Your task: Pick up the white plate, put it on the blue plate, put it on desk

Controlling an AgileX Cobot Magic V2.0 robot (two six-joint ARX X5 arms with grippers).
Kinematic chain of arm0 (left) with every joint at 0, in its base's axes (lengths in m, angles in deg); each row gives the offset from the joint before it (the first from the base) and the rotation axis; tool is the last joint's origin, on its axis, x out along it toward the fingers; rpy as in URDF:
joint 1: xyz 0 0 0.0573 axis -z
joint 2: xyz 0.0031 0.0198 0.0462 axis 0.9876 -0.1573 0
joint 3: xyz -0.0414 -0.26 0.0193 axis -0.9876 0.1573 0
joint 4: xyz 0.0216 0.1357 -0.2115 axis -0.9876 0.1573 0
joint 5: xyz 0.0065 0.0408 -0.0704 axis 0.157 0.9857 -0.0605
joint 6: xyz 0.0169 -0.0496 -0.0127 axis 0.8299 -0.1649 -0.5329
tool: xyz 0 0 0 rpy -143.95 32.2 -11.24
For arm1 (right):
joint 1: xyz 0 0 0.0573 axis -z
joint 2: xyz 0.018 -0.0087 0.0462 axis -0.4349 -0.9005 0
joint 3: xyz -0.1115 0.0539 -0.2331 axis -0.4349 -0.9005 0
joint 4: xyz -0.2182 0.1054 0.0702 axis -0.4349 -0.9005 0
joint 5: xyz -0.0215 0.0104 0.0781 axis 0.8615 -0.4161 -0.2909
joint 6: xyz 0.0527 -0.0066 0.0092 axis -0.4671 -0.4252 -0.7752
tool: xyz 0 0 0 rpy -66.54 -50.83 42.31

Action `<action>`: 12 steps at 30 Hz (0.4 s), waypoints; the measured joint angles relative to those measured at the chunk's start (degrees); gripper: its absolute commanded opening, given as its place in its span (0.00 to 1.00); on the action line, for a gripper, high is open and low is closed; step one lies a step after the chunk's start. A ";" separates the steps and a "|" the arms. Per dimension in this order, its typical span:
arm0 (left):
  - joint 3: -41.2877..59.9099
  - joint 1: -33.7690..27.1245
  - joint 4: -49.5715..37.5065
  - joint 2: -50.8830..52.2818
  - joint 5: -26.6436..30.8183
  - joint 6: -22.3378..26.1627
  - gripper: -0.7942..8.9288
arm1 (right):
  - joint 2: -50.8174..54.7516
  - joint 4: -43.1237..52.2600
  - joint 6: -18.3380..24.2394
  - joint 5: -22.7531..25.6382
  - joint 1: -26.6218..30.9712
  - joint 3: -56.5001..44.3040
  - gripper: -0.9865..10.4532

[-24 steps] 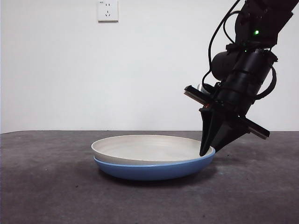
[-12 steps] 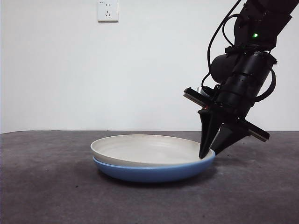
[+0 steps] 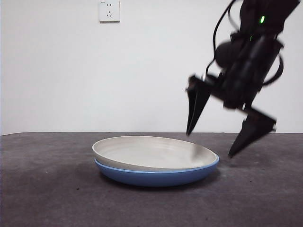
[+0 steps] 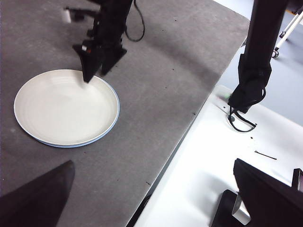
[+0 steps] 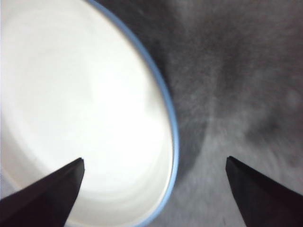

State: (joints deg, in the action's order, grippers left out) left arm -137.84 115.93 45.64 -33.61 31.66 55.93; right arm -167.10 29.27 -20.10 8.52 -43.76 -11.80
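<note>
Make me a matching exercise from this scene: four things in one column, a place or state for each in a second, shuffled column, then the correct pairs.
Things
1. white plate
2. blue plate
3. right gripper
4. wall socket

Places or states
A. open, raised above the plates' rim, holding nothing
B. high on the white wall
C. nested on top of the other plate
D. resting directly on the desk, under the other plate

Pairs: 1-C, 2-D, 3-A, 4-B

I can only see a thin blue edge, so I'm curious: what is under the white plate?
The white plate sits nested in the blue plate, which rests on the desk. Only the blue one's rim and outer wall show; its inside is covered. The open right gripper hangs above the rim, touching nothing.
</note>
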 measured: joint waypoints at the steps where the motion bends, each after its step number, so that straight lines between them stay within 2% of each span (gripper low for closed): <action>1: 0.00 0.02 0.00 0.00 0.00 0.00 0.75 | 2.05 -1.09 0.02 1.14 0.00 0.00 0.51; 6: 0.00 0.02 0.00 0.00 0.00 0.00 0.75 | 13.31 -7.87 0.72 7.69 -0.17 0.00 0.52; 10: 0.00 0.02 0.11 0.00 0.00 -0.04 0.75 | 23.61 -13.18 1.29 13.62 -1.79 0.02 0.60; 12: 0.00 0.02 0.13 0.00 0.00 -0.09 0.75 | 28.85 -15.50 1.33 15.10 -2.82 0.02 0.61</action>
State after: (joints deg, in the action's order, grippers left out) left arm -137.84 115.95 45.77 -33.61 31.66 55.84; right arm -138.25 13.78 -18.76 23.63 -46.58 -11.77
